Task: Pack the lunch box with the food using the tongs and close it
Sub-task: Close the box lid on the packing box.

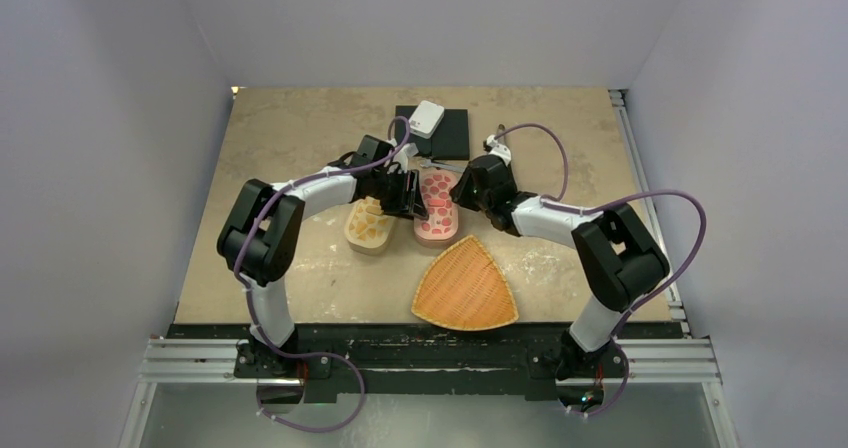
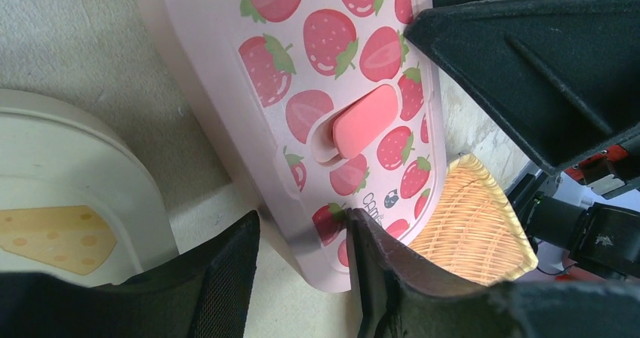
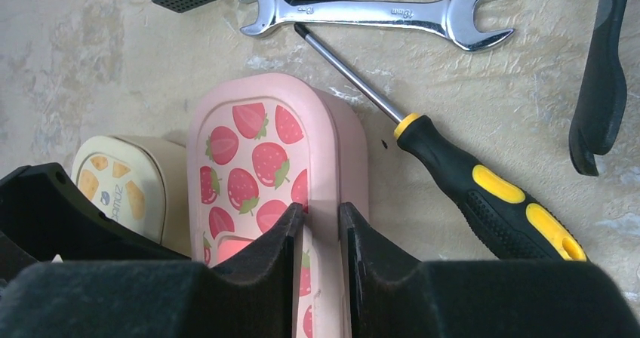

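Right end effector (image 3: 321, 211) pinches the pink lunch box (image 3: 249, 149) narrowly by its rim; left end effector (image 2: 302, 228) gapes astride its end. Glossy strawberry-printed rounded oblong, long axis pointing away from the arms' bases.

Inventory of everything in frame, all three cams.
pink lunch box: 1, pink with strawberry print, lid on, table centre
cream lunch box: 1, cream with cheese print, beside the pink one on its left
basket: 1, orange woven, nearer than the pink lunch box
wrench: 1, silver, beyond the pink lunch box
screwdriver: 1, yellow-and-black handle, tip by the wrench
tongs: 1, dark, right of the screwdriver, partly cut off
black box: 1, black, far centre
white device: 1, white, on the black box
food: none visible
table: 1, beige
left pincer: 1, black, open around a corner of the pink lunch box
right pincer: 1, black, closed on its right rim
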Action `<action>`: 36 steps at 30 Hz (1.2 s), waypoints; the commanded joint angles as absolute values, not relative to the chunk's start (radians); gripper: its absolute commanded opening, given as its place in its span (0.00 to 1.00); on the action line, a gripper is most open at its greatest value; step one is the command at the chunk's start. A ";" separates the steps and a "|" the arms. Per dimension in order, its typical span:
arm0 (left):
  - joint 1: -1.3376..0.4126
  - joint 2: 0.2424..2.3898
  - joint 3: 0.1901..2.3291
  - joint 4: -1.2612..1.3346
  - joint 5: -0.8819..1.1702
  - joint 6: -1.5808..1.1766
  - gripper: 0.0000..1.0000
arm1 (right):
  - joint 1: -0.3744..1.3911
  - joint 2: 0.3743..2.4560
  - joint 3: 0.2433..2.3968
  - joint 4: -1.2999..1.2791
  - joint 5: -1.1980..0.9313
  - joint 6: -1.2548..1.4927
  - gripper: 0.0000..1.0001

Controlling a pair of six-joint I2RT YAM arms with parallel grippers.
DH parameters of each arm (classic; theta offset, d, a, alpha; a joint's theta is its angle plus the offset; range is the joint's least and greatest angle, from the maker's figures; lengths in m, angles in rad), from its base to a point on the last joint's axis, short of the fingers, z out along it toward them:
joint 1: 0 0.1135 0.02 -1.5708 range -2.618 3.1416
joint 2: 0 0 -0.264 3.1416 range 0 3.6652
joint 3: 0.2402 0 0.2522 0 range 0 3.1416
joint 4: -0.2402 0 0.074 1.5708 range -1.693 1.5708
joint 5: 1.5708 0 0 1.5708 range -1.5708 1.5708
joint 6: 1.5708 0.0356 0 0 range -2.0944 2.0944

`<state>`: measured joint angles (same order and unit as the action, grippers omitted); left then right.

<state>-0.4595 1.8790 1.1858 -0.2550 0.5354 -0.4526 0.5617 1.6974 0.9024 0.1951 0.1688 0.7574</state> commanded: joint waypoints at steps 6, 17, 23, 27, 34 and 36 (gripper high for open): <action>-0.459 1.892 1.211 -0.260 0.511 -0.433 0.42 | 0.595 1.719 0.888 0.142 0.190 0.767 0.31; -0.482 1.910 1.241 -0.348 0.414 -0.389 0.39 | 0.621 1.700 0.813 0.096 0.209 0.801 0.35; -0.507 1.934 1.258 -0.392 0.369 -0.364 0.38 | 0.623 1.678 0.742 0.091 0.180 0.831 0.35; -0.519 1.962 1.277 -0.427 0.343 -0.347 0.38 | 0.623 1.620 0.713 0.069 0.166 0.830 0.38; -0.538 1.989 1.292 -0.464 0.277 -0.323 0.38 | 0.624 1.479 0.744 -0.025 0.149 0.801 0.43; -0.542 1.993 1.295 -0.465 0.280 -0.324 0.38 | 0.624 1.467 0.759 -0.052 0.140 0.784 0.43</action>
<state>-0.5213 1.9190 1.3079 -0.4061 0.4099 -0.3832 0.6159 1.5074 0.7387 0.0795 0.1612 0.8280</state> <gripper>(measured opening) 0.384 0.425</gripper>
